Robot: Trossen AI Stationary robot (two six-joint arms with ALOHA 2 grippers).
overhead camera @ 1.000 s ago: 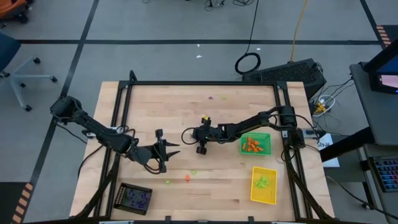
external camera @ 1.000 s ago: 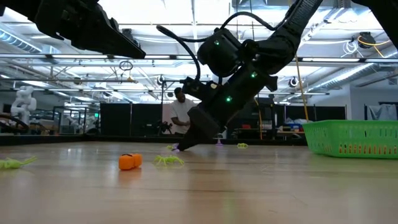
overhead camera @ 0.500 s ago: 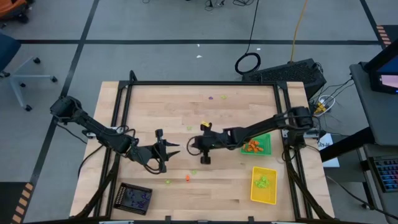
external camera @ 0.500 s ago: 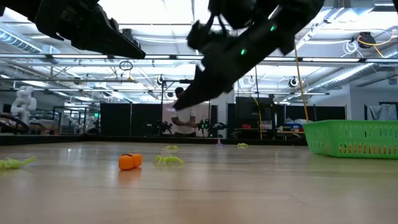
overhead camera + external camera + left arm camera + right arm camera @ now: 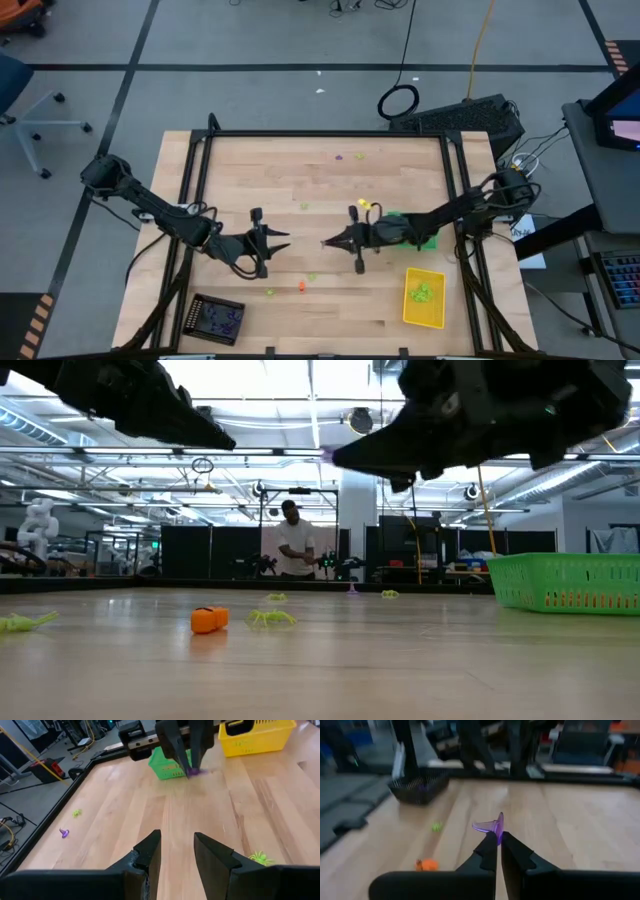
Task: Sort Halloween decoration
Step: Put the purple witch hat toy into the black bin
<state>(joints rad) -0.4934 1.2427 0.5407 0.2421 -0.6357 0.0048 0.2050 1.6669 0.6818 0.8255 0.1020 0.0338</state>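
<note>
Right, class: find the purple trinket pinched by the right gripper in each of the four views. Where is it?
High view: too small to see; look at the right gripper tip, mid-table.
Low view: the purple trinket is a speck near the top, centre.
Left wrist view: upper middle, beside the green tray.
Right wrist view: centre, between the fingers.
Shared landmark: the right gripper's shut tips.

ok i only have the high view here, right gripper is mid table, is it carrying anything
Observer: Yes, the right gripper is shut on a purple trinket, seen from its wrist.
Operator: how high is it
Observer: In the low view it hangs well above the table, over the orange trinket.
Operator: left gripper got anything
Observer: No, the left gripper is open with nothing between its fingers.
</note>
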